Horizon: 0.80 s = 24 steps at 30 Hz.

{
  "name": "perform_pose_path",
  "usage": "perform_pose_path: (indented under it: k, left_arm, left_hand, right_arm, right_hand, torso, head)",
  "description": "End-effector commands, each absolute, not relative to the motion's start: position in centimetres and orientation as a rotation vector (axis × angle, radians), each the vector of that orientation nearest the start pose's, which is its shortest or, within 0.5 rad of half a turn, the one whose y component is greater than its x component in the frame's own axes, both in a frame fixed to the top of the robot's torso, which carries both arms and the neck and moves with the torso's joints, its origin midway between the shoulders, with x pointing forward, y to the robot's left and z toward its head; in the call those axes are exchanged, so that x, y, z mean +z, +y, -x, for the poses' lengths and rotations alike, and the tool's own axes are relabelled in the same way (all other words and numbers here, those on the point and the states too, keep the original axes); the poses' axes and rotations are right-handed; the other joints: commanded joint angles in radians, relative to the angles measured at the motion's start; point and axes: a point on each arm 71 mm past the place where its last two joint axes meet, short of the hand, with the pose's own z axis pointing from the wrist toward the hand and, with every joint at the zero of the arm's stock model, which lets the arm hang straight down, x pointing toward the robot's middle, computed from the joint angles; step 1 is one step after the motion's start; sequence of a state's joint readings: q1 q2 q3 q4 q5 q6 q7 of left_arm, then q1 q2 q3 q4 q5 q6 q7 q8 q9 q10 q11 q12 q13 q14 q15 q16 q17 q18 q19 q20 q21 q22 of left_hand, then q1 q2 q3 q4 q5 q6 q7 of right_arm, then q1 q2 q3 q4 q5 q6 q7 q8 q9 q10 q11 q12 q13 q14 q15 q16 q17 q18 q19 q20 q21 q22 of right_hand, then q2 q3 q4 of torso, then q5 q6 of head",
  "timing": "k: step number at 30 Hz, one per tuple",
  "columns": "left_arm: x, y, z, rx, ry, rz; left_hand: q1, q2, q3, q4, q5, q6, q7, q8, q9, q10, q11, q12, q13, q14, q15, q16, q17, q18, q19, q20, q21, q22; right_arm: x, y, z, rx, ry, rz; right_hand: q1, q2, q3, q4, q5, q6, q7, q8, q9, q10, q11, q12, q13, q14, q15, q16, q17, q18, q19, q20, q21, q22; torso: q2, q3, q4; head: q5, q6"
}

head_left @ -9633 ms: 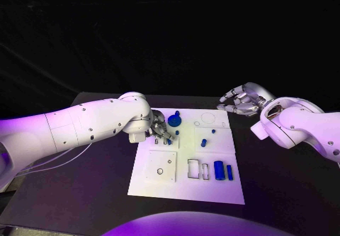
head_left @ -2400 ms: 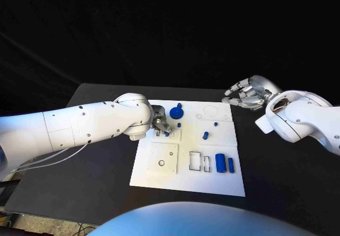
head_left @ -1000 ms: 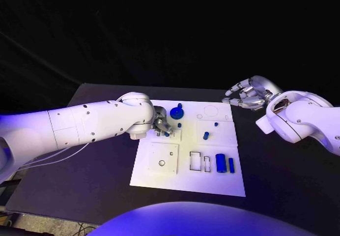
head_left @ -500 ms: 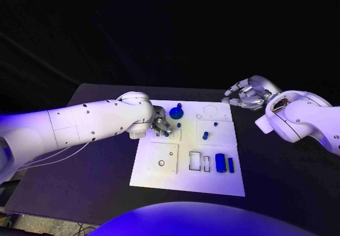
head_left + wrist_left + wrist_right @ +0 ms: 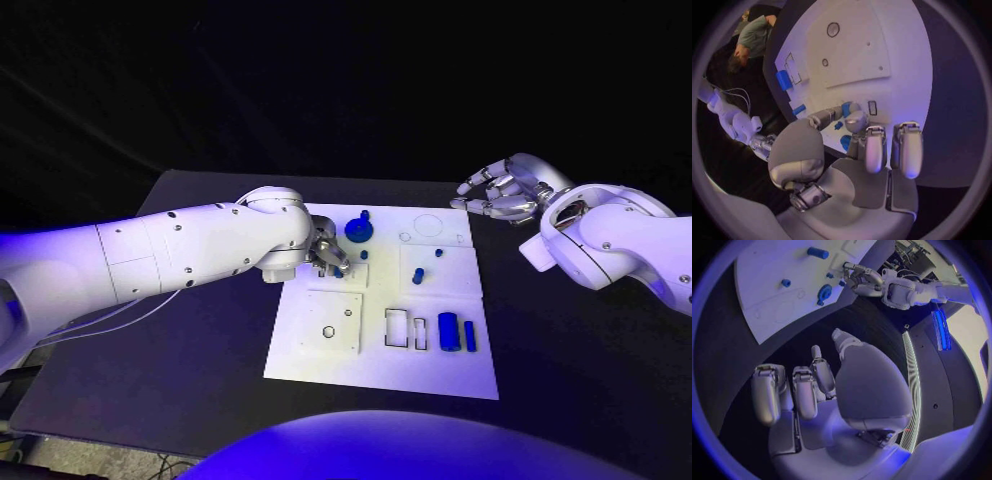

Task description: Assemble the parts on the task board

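Left hand [image 5: 327, 252] is seen in the head view over the task board's [image 5: 378, 375] left edge, a small blue peg [image 5: 338, 270] pinched at its fingertips; right hand [image 5: 500, 196] is held off the board's far right corner, fingers curled, nothing held. Left wrist view: blue peg [image 5: 846, 109] is gripped between thumb and fingertip above the white board [image 5: 879, 45]. Right wrist view: right hand [image 5: 826, 385] is kept over the black table [image 5: 729, 350], empty.
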<state>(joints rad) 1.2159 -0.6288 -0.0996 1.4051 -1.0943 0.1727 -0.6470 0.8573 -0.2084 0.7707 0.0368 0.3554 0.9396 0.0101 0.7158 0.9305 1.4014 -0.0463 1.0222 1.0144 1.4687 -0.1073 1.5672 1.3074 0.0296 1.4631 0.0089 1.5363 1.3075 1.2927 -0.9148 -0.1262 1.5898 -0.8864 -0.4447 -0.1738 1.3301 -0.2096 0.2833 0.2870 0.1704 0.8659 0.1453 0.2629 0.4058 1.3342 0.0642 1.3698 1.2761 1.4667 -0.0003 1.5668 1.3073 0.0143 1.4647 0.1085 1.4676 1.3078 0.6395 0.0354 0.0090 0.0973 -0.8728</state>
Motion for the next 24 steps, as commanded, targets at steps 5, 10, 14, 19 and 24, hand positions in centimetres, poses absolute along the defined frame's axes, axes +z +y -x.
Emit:
perform_pose_path:
  k: [5, 10, 14, 19, 24]
  left_arm:
    - [-25.24, 15.03, -48.03, -0.275, 2.441, 0.074]
    - [-25.21, 15.18, -48.1, -0.272, 2.434, 0.082]
    - [-25.19, 15.32, -48.13, -0.27, 2.431, 0.086]
    - [-24.99, 15.5, -48.11, -0.272, 2.422, 0.091]
    - [-24.39, 15.74, -48.15, -0.287, 2.405, 0.11]
  left_hand:
    - [-0.024, -0.005, -0.048, 0.041, -0.06, 0.009, 0.001, 0.0, -0.007, 0.0, -0.003, 0.008, 0.0, 0.102, -0.006, 0.004, 0.263, -0.02, 0.082, -0.007, 0.004, 0.238]
    - [-0.027, -0.007, -0.073, 0.062, -0.07, 0.012, 0.001, 0.002, -0.009, 0.0, -0.002, 0.01, 0.0, 0.102, -0.006, 0.004, 0.263, -0.02, 0.083, -0.007, 0.005, 0.239]
    - [-0.024, -0.01, -0.104, 0.083, -0.089, 0.013, 0.001, 0.005, -0.011, 0.001, -0.002, 0.013, 0.001, 0.102, -0.006, 0.004, 0.263, -0.02, 0.084, -0.007, 0.006, 0.24]
    - [-0.014, -0.011, -0.139, 0.106, -0.099, 0.015, 0.001, 0.008, -0.013, 0.001, -0.002, 0.014, -0.001, 0.102, -0.006, 0.004, 0.263, -0.02, 0.084, -0.007, 0.006, 0.24]
    - [0.007, -0.015, -0.19, 0.139, -0.061, 0.016, 0.001, 0.011, -0.016, 0.0, -0.002, 0.015, -0.003, 0.102, -0.007, 0.004, 0.263, -0.021, 0.085, -0.007, 0.007, 0.242]
  right_arm:
    - [-17.31, -23.25, -48.27, 0.77, 1.725, -0.46]
    - [-17.31, -23.28, -48.27, 0.769, 1.724, -0.461]
    - [-17.31, -23.31, -48.26, 0.769, 1.723, -0.462]
    - [-17.3, -23.37, -48.26, 0.768, 1.721, -0.464]
    - [-17.3, -23.44, -48.29, 0.765, 1.718, -0.465]
  right_hand:
    - [-0.009, 0.001, 0.002, 0.001, -0.004, -0.005, -0.002, 0.004, 0.002, -0.005, 0.0, -0.005, -0.002, 0.096, -0.004, -0.007, 0.234, 0.014, 0.041, -0.005, -0.006, 0.211]
    - [-0.013, 0.0, 0.001, 0.001, -0.005, -0.007, -0.002, 0.004, 0.003, -0.007, 0.0, -0.007, -0.004, 0.095, -0.005, -0.009, 0.231, 0.015, 0.039, -0.005, -0.009, 0.21]
    - [-0.015, 0.001, 0.001, 0.001, -0.006, -0.007, -0.002, 0.004, 0.004, -0.007, 0.0, -0.007, -0.004, 0.095, -0.005, -0.009, 0.23, 0.015, 0.039, -0.005, -0.01, 0.21]
    - [-0.018, 0.001, 0.0, 0.001, -0.008, -0.008, -0.002, 0.004, 0.004, -0.008, 0.0, -0.008, -0.006, 0.095, -0.005, -0.009, 0.229, 0.016, 0.038, -0.005, -0.011, 0.209]
    - [-0.018, 0.001, 0.0, 0.001, -0.008, -0.008, -0.002, 0.004, 0.004, -0.008, 0.0, -0.008, -0.006, 0.095, -0.005, -0.009, 0.229, 0.016, 0.038, -0.005, -0.011, 0.209]
  torso:
    - [0.0, 0.0, -0.0006]
    - [0.0, 0.0003, -0.0009]
    - [0.0, 0.0005, -0.0006]
    - [0.0, 0.0002, -0.0001]
    - [-0.002, 0.0003, 0.0008]
  head:
    - [0.002, 0.0]
    - [0.003, 0.0]
    - [0.003, 0.0]
    - [0.003, 0.0]
    - [0.004, 0.0]
